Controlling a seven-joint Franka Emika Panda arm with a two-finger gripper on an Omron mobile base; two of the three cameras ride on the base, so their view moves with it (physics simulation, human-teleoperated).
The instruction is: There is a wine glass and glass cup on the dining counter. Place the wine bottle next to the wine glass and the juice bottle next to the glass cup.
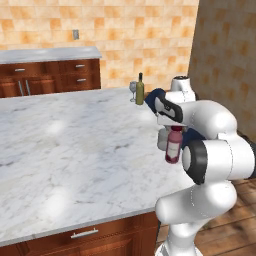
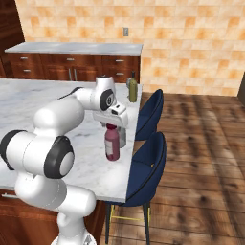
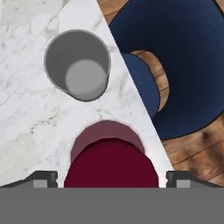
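Juice bottle: stubby, dark red, maroon cap; glass cup beside

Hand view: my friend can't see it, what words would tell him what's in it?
Looking straight down, the maroon cap of the juice bottle sits between the pincer tips. The empty glass cup stands just beyond it on the dining counter, near the edge, with blue chairs below.

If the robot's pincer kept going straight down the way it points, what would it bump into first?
Probably the juice bottle's cap: the pincer points straight down over the juice bottle, which stands on the dining counter beside the glass cup.
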